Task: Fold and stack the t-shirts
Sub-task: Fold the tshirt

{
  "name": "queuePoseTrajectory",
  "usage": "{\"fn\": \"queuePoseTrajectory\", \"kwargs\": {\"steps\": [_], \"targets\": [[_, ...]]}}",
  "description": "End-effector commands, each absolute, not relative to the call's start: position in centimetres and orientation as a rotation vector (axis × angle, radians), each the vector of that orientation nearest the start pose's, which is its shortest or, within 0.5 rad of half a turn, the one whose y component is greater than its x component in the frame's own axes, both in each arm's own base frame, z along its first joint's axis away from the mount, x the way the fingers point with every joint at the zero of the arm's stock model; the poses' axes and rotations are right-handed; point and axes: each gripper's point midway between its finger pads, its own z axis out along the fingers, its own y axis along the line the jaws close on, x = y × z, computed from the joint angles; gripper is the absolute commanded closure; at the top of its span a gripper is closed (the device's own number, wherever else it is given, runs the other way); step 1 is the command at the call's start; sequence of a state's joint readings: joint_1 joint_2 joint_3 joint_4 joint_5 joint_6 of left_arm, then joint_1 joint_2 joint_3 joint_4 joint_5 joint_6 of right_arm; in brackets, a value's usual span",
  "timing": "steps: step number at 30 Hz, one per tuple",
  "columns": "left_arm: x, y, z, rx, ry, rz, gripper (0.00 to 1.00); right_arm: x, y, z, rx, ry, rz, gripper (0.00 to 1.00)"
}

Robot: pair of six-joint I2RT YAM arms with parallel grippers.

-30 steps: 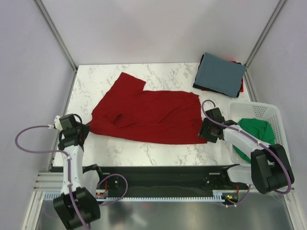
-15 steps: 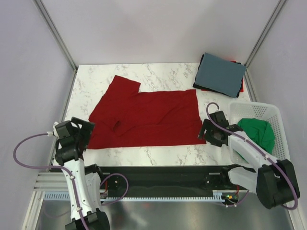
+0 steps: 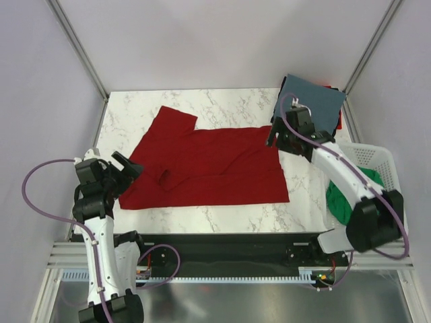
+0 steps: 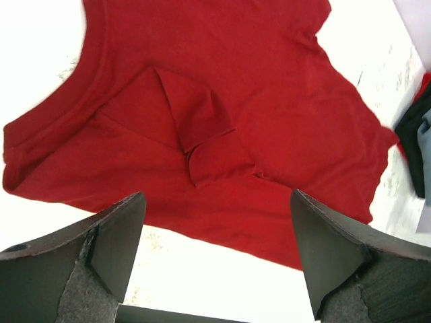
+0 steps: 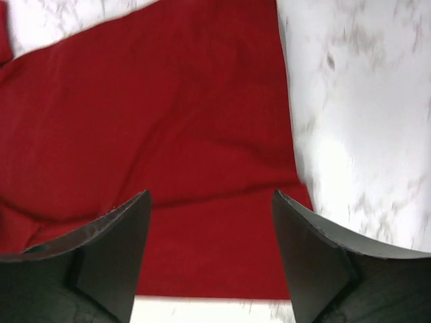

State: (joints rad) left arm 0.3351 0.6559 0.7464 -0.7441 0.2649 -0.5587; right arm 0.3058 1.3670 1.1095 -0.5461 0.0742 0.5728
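Note:
A bright red t-shirt (image 3: 209,165) lies spread flat on the marble table (image 3: 229,101), one sleeve (image 4: 202,141) folded over onto its chest. My left gripper (image 3: 126,168) hovers open just off the shirt's near left edge, nothing between its fingers; the left wrist view shows the gripper (image 4: 217,198) over the red hem. My right gripper (image 3: 276,136) stands open above the shirt's far right corner, and the right wrist view shows this gripper (image 5: 210,195) empty over red cloth (image 5: 168,101). A folded slate-blue t-shirt (image 3: 313,101) tops a dark stack. A green t-shirt (image 3: 350,195) sits in the basket.
The white slatted basket (image 3: 377,151) stands at the right edge, beside my right arm. The folded stack occupies the far right corner; its dark edge (image 4: 417,141) shows in the left wrist view. Grey walls and metal posts enclose the table.
My left gripper opened and let go of the shirt's left edge, then backed off slightly. The shirt settled flatter. My right arm swung from the shirt's near right corner to its far right corner.

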Motion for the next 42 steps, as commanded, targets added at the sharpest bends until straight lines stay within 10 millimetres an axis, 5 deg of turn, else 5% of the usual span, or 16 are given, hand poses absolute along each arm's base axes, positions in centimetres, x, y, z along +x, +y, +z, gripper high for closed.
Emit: {"fn": "queuePoseTrajectory", "kwargs": {"steps": [1, 7, 10, 20, 25, 31, 38, 42], "targets": [[23.4, 0.0, 19.4, -0.669, 2.053, -0.426, 0.06, 40.4, 11.6, 15.6, 0.292, 2.311, 0.192, 0.23], [23.5, -0.8, 19.4, -0.642, 2.064, -0.451, 0.12, 47.9, 12.1, 10.0, 0.312, 2.364, 0.052, 0.27], [23.4, -1.3, 19.4, -0.625, 2.068, -0.465, 0.12, 50.1, 12.4, 9.4, 0.293, 2.35, 0.033, 0.28], [23.2, -2.3, 19.6, -0.573, 2.075, -0.485, 0.14, 53.7, 10.9, 6.4, 0.297, 2.314, -0.132, 0.28], [23.3, -2.6, 19.4, -0.565, 2.085, -0.492, 0.14, 54.5, 10.5, 4.2, 0.29, 2.32, -0.189, 0.29], [23.3, -2.5, 19.3, -0.57, 2.088, -0.488, 0.16, 54.4, 11.2, 1.5, 0.281, 2.361, -0.147, 0.42], [24.1, -0.9, 18.3, -0.655, 2.082, -0.402, 0.16, 53.5, 12.8, 0.8, 0.268, 2.379, -0.023, 0.81], [28.7, 0.6, 18.7, -0.689, 2.039, -0.374, 0.16, 52.5, 12.6, 2.1, 0.278, 2.333, -0.038, 0.97]]}}
